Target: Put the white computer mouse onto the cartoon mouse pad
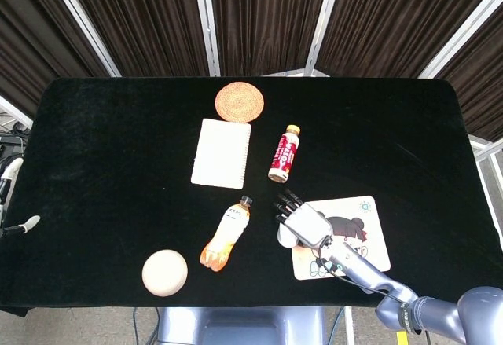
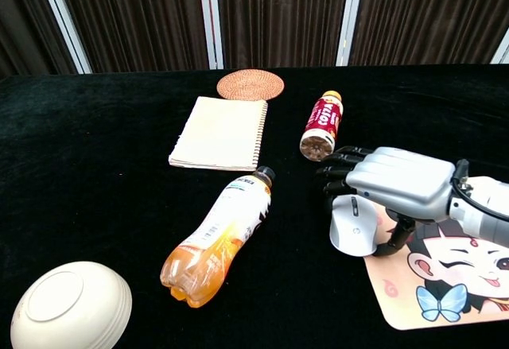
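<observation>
At the near right of the black table, the right hand arches over the white computer mouse, dark fingers curled down over its far end and thumb beside it. The mouse lies on the cloth, overlapping the left edge of the cartoon mouse pad. An orange drink bottle lies to the left.

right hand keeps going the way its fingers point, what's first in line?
Probably the red-labelled bottle. The right hand sits over the white computer mouse, fingers aimed at the far left; the bottle's base lies just ahead. Depth is unclear, so the fingers might pass beside it.
</observation>
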You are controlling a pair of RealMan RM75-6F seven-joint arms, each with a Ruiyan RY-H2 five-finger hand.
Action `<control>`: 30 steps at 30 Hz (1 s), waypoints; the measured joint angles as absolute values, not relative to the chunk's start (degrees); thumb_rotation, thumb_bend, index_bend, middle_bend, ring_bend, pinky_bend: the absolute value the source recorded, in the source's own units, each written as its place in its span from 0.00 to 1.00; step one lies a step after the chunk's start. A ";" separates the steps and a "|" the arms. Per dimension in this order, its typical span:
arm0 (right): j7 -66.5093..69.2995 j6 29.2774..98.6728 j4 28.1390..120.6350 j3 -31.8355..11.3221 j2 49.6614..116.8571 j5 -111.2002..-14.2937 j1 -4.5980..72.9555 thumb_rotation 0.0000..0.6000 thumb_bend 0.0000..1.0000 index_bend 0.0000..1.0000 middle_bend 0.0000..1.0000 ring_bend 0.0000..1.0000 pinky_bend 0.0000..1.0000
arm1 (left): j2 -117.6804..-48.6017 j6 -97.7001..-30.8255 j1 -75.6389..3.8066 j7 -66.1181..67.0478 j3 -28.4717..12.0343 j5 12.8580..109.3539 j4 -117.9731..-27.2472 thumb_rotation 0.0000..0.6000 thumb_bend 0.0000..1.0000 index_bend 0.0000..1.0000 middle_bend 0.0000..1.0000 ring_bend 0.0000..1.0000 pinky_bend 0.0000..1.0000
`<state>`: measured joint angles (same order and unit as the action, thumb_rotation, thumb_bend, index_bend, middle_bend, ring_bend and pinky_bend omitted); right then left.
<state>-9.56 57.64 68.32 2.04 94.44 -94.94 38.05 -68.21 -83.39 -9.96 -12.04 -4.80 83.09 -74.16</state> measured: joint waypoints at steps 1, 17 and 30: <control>-9.69 57.99 68.49 2.12 94.27 -95.05 37.94 1.00 0.24 0.54 0.14 0.00 0.00 | -68.22 -83.37 -9.96 -12.12 -4.83 83.11 -74.14 1.00 0.09 0.00 0.00 0.00 0.00; -11.05 62.06 71.47 2.86 89.72 -96.15 36.22 1.00 0.24 0.57 0.15 0.00 0.00 | -68.35 -83.55 -9.86 -11.83 -5.03 83.60 -74.46 1.00 0.09 0.00 0.00 0.00 0.00; -7.94 65.53 66.57 5.82 86.61 -99.11 34.21 1.00 0.22 0.57 0.15 0.00 0.00 | -68.56 -83.72 -9.92 -11.22 -5.11 84.05 -74.72 1.00 0.09 0.00 0.00 0.00 0.00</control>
<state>-7.94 65.53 66.57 5.82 86.61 -99.11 34.21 -68.56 -83.72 -9.92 -11.22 -5.11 84.05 -74.72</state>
